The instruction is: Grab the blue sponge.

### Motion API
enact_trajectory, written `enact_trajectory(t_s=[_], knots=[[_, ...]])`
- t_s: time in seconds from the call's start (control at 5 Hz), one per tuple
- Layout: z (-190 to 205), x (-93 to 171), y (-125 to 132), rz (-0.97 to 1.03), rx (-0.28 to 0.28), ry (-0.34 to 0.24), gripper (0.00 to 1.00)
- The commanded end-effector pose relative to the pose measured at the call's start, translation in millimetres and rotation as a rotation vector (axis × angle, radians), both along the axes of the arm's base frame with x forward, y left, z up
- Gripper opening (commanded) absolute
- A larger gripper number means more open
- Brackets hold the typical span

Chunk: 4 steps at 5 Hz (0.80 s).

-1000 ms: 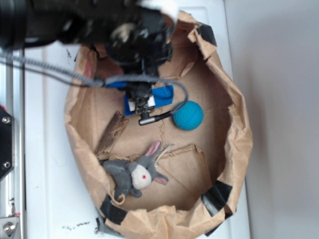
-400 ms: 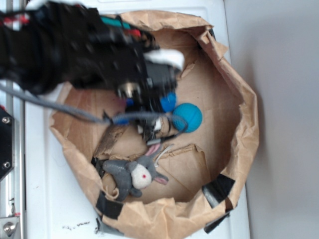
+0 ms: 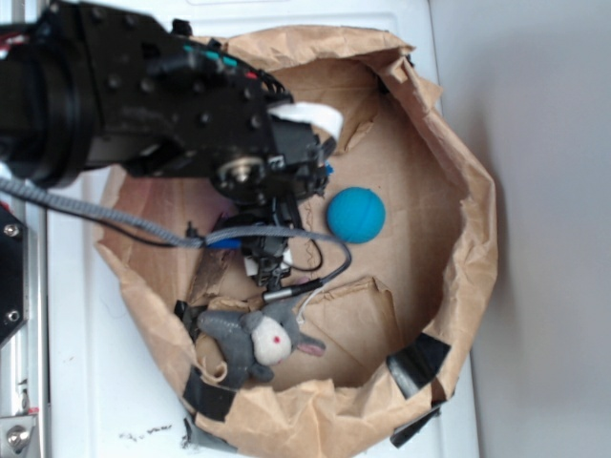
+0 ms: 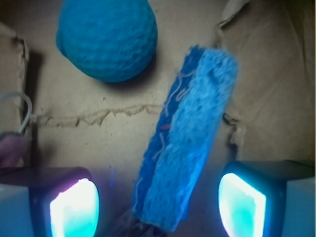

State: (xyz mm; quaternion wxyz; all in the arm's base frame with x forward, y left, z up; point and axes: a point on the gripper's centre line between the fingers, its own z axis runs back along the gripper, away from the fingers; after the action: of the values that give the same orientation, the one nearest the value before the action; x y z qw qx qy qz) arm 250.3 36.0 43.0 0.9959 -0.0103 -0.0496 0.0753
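Exterior view: the gripper (image 3: 270,272) is lowered inside the brown paper bag (image 3: 458,191), over the blue sponge. The teal ball (image 3: 356,214) is seen to its right, apart from it. Only a sliver of the blue sponge (image 3: 221,244) is visible under the arm.

Wrist view: the jaws are spread wide, the blue sponge (image 4: 185,143) lying tilted between them on the bag floor, neither pad touching it. The teal ball (image 4: 107,37) is seen beyond, near the sponge's far end.
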Motion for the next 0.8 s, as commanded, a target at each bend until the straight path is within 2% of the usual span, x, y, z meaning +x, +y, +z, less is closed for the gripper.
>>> enact_trajectory(t_s=[0.0,0.2,0.4,0.6], knots=[[0.3,15.9,2.2,0.013,0.067,-0.060,1.00],[-6.0,23.4,0.6,0.029,0.091,-0.053,1.00],[-15.7,22.5,0.7,0.052,0.133,-0.077,0.00],[-14.2,19.5,3.9,0.064,0.161,-0.102,0.00]])
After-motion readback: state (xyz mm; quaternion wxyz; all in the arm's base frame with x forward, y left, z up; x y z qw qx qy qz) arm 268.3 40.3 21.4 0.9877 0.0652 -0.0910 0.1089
